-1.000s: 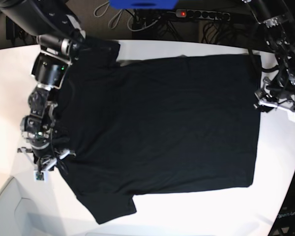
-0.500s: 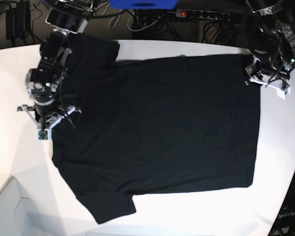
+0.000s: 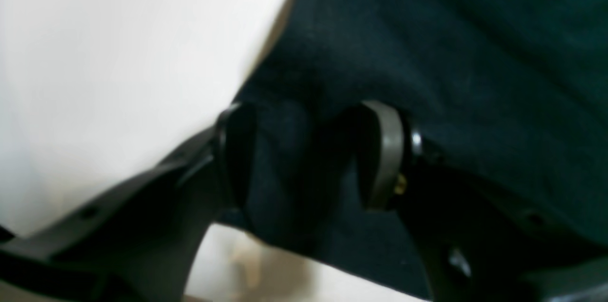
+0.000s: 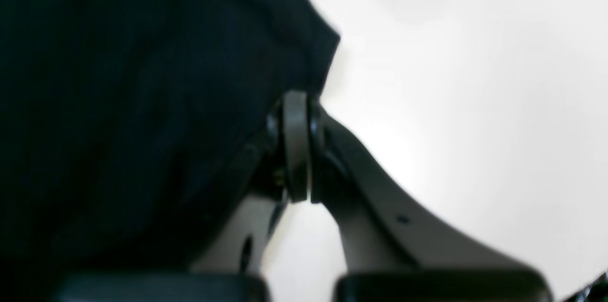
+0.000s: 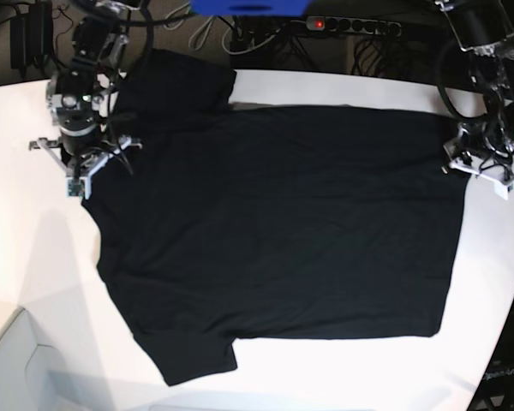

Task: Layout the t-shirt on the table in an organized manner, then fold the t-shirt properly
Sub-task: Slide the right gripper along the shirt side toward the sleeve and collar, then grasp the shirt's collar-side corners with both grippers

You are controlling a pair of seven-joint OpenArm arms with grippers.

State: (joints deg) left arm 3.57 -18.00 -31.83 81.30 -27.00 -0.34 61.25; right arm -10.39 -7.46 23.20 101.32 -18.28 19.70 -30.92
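The black t-shirt (image 5: 283, 223) lies spread flat on the white table (image 5: 34, 257), plain side up, with one sleeve at the top left and the other at the bottom left. My right gripper (image 5: 87, 171) is at the shirt's upper left edge. In the right wrist view its fingers (image 4: 297, 145) are pressed together at the cloth's edge (image 4: 142, 102). My left gripper (image 5: 459, 158) is at the upper right hem corner. In the left wrist view the shirt (image 3: 294, 174) shows below the empty gap of that gripper (image 3: 306, 155).
Beyond the table's far edge lie a power strip (image 5: 351, 26) with a red light, loose cables (image 5: 197, 30) and a blue object (image 5: 248, 7). The table's edge curves in at the right (image 5: 505, 325), and a lighter panel (image 5: 17, 360) meets it at the lower left.
The right gripper moved toward the far side of the table, dragging the shirt. Its upper sleeve and top edge shifted right, and the right hem edge slid outward.
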